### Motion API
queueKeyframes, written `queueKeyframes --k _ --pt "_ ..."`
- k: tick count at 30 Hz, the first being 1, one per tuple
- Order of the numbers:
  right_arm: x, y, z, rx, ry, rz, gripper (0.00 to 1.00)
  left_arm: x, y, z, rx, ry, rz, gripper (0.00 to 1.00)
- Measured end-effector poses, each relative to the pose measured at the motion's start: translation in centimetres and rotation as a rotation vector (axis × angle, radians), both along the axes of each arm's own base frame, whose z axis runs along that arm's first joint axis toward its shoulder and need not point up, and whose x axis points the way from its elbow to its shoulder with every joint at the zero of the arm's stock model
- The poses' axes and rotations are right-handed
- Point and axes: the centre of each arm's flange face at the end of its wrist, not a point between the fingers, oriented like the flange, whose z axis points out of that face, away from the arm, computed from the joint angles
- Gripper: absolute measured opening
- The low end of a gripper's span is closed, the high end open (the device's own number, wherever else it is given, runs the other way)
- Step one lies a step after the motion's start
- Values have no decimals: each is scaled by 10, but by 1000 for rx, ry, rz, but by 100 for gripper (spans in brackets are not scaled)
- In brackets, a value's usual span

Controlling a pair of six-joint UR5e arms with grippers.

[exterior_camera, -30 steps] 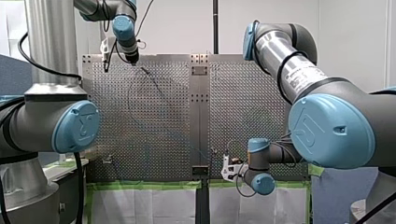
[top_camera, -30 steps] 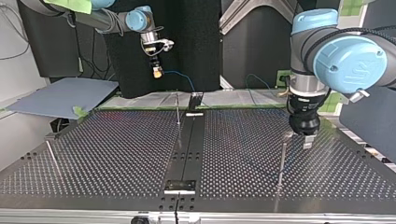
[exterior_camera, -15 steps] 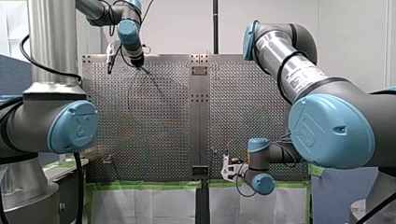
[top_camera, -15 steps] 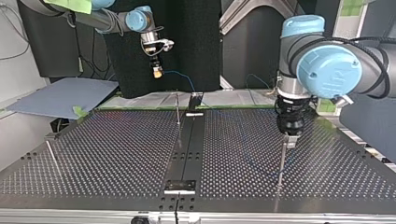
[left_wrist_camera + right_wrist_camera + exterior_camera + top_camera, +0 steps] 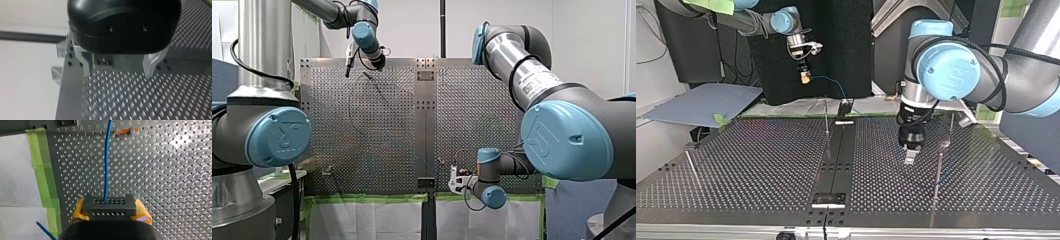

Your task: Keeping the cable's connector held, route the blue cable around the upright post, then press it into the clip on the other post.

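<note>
- Our right arm (image 5: 507, 55) carries a label (image 5: 537, 82), unreadable.
- Our right gripper (image 5: 109, 210): yellow pads (image 5: 78, 211) pinch the dark, hole-dotted connector (image 5: 109, 203); blue cable (image 5: 107, 157) runs ahead over perforated table (image 5: 162, 182).
- Our left gripper (image 5: 118, 72): metal fingers (image 5: 86, 62) spread, empty.

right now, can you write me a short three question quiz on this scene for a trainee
1. True or false: my left arm's black, metal-fingered pincer is shut on the blue cable.
2. What does my right arm's yellow-padded pincer hold? A: the dark grey perforated connector block. B: a red screwdriver. C: nothing.
3. In the top view, does the left pincer touch the thin metal upright post nearest it, or stand apart from it?

Key: 1 false, it is open and empty. 2 A. 3 apart.
</note>
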Motion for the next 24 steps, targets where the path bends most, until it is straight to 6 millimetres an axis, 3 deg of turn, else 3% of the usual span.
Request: queueKeyframes --k 15,24 --pt "1 0 0 -2 -3 12 0 37 -30 -57 12 24 -8 99" --pt "1 0 0 -2 -4 14 0 50 -32 -57 -1 -53 26 99"
